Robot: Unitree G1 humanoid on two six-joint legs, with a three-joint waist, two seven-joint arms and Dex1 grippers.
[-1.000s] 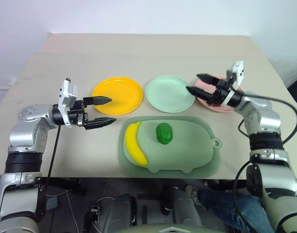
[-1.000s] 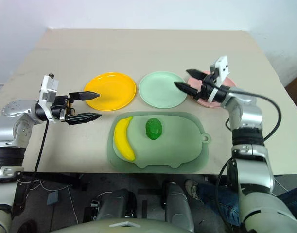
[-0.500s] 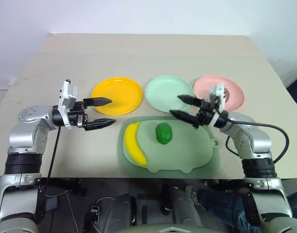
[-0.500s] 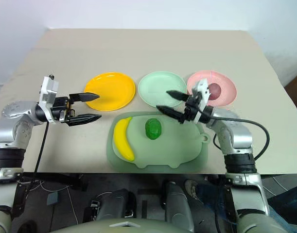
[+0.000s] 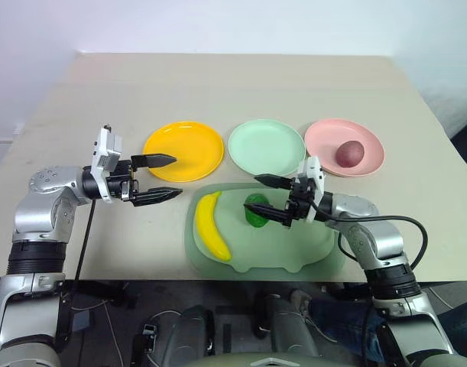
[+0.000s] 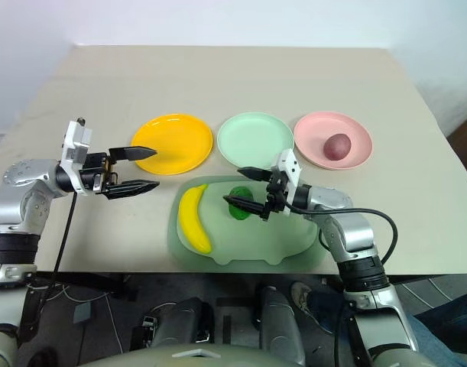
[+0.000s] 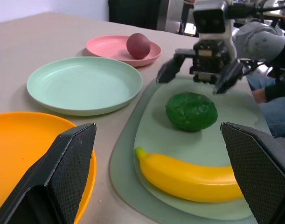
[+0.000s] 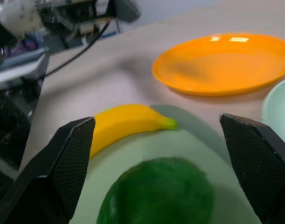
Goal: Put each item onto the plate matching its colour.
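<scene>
The dark-green bumpy fruit (image 7: 191, 111) and the yellow banana (image 5: 211, 230) lie on the sage pig-shaped tray (image 5: 302, 246). On the pink plate (image 5: 323, 138) sits the maroon fruit (image 5: 350, 152). The mint-green plate (image 5: 267, 147) and the orange-yellow plate (image 5: 183, 149) hold nothing. My right gripper (image 5: 253, 192) is open and level, low over the tray. It points left, and its fingertips reach past the green fruit's right side, one on each side, without a grip. My left gripper (image 5: 176, 175) hangs open by the near left rim of the orange-yellow plate, pointing right.
The beige table (image 5: 233, 84) stretches bare behind the plates. The tray lies close to the table's near edge. A black cable trails from each wrist.
My right gripper has swung from over the pink plate leftward and down to the green fruit on the tray. That uncovers the maroon fruit on the pink plate. The left gripper stayed still.
</scene>
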